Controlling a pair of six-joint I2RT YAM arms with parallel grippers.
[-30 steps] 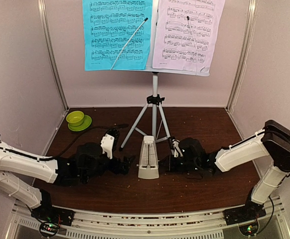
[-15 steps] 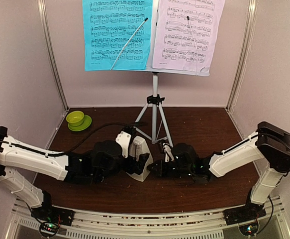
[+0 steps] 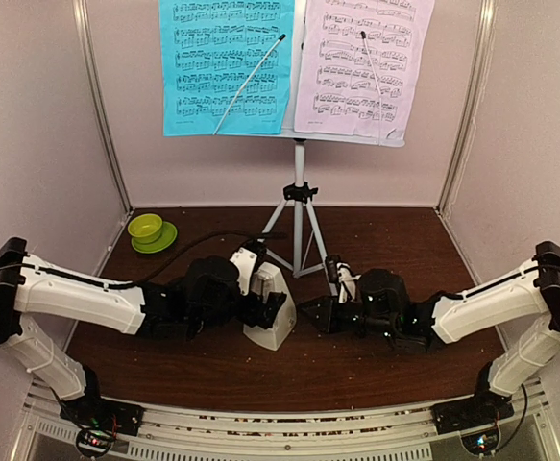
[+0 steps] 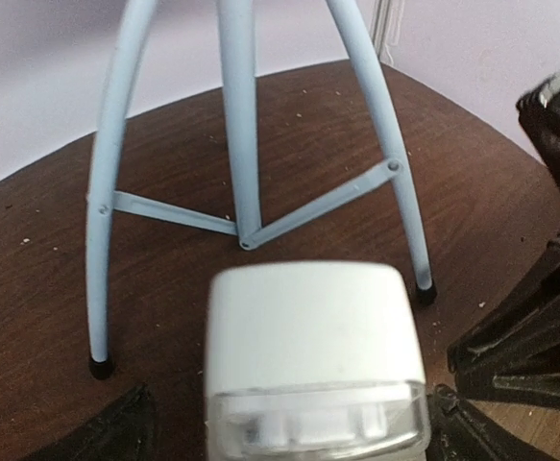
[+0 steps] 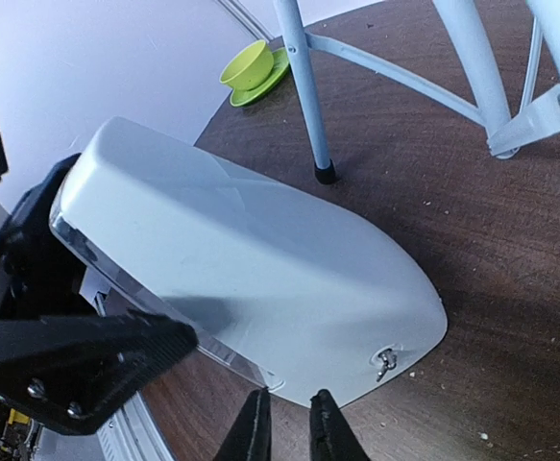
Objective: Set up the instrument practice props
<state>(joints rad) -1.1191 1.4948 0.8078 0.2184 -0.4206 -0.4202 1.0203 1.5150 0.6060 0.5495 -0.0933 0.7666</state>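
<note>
Just in front of the music stand's tripod (image 3: 299, 226), on the dark bench (image 3: 404, 250), the left hand (image 4: 289, 432) spreads its jaws wide to either side of the cream metronome (image 3: 272, 322), likely to steady it; whether they press it is unclear. The metronome stands between the tripod's two near feet, base on the bench. Its long axis runs base to tip, near upright and apparently leaning a little toward the left arm. Before the tripod's right foot, the right hand (image 5: 289, 427) points at the metronome's base, fingertips narrowly parted and holding nothing. It is probably close to the small key (image 5: 385, 361) to wind the metronome.
</note>
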